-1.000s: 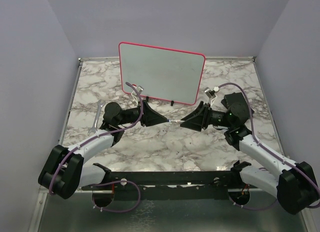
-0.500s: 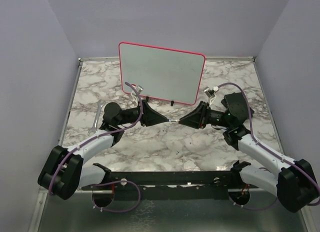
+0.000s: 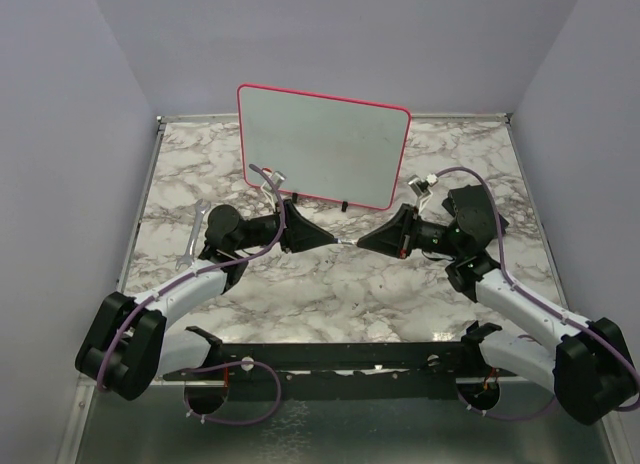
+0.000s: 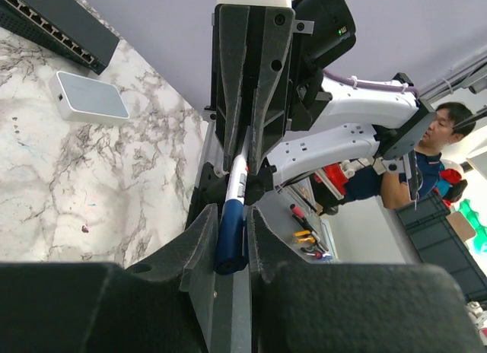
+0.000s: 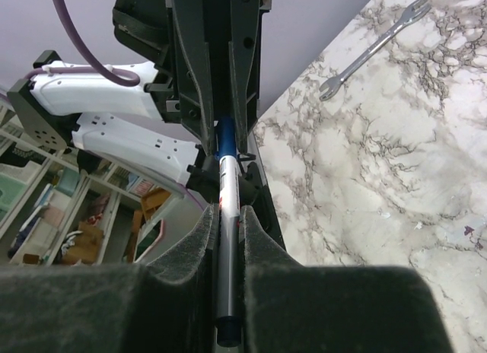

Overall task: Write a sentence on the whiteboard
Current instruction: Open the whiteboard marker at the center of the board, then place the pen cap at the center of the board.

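So both arms are meeting nose to nose over the marble table; the left gripper and the right gripper point straight at each other with one marker bridging the little gap between them.

Left wrist cam: the left gripper is clamped on the blue end of the marker, fingers pressed on both sides; the white barrel runs on ahead into the other arm's fingers.

Right wrist cam: same deal from the other side; the right gripper is squeezed onto the dark and white body of the marker, and the blue end sits further ahead, inside the left arm's fingers.

The whiteboard stands upright just beyond where the two grippers meet, apart from both, its black feet on the table.

Other stuff: a wrench lies flat on the marble, ahead and right of the right gripper in its own cam; a small grey pad lies ahead and left of the left gripper.
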